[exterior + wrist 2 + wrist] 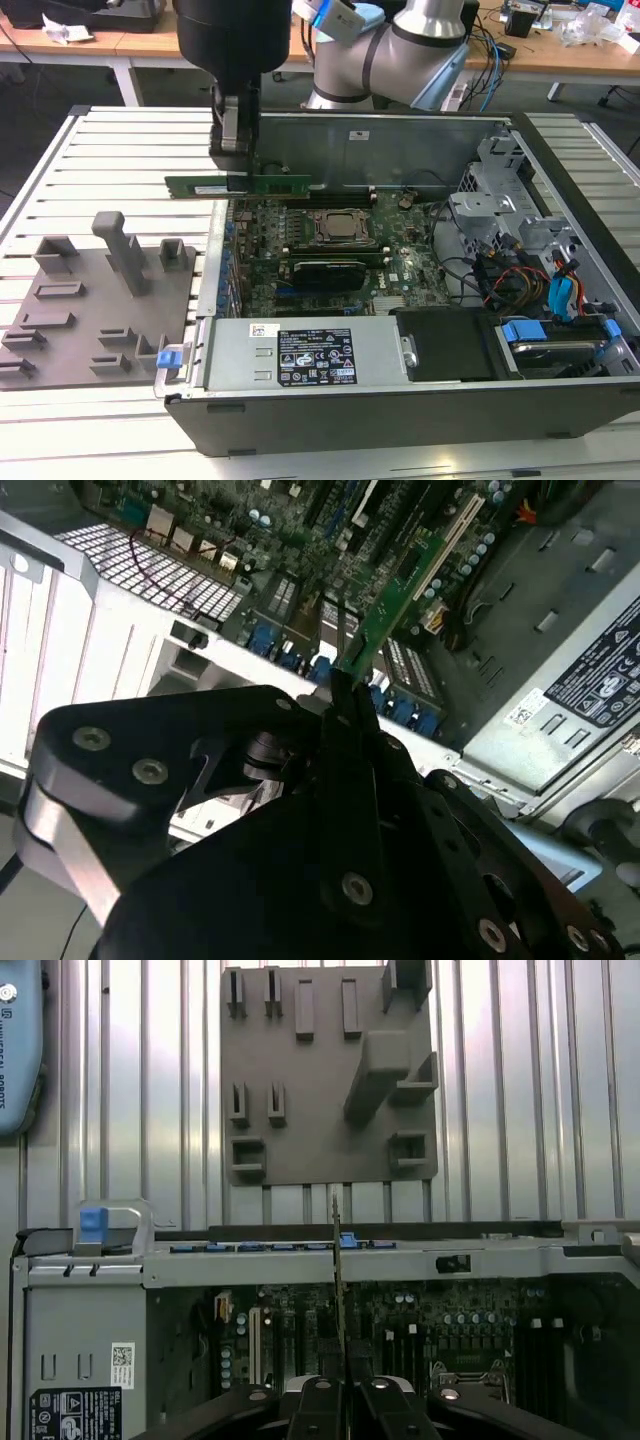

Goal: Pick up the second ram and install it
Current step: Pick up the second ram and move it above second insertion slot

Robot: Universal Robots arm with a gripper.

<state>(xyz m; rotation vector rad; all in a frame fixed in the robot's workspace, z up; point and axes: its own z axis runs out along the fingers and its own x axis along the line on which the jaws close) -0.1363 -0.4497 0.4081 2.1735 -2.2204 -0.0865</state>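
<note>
Second ram [260,186]: one green stick, held level and lengthwise. It hangs over the wall of the open computer case [400,410] that faces the grey tray [70,345]. One end is out toward the tray side and the other is over the motherboard [400,265].

Gripper [237,160]: jaws pinched onto the stick's upper edge near mid-length, with nothing else in the grip.

Exterior view: gives the stick's full length side-on. It also shows one processor socket [340,228], one labelled power supply box [315,355], one blue latch [172,355] at the case corner, and one tall post [122,250] on the tray. Everything sits on a slatted metal table [130,150].

First wrist view: looks straight down past the gripper [337,1385]. The stick [337,1280] is edge-on, a thin line crossing the case wall [480,1258]. The whole tray [320,1140] lies beyond, with no stick in its pockets. The blue latch [92,1225] also shows.

Second wrist view: close behind the gripper [345,685]. The stick's [400,585] flat green face runs away from the closed jaws, over the motherboard [300,530] and the blue ports [265,640] along the case edge.
</note>
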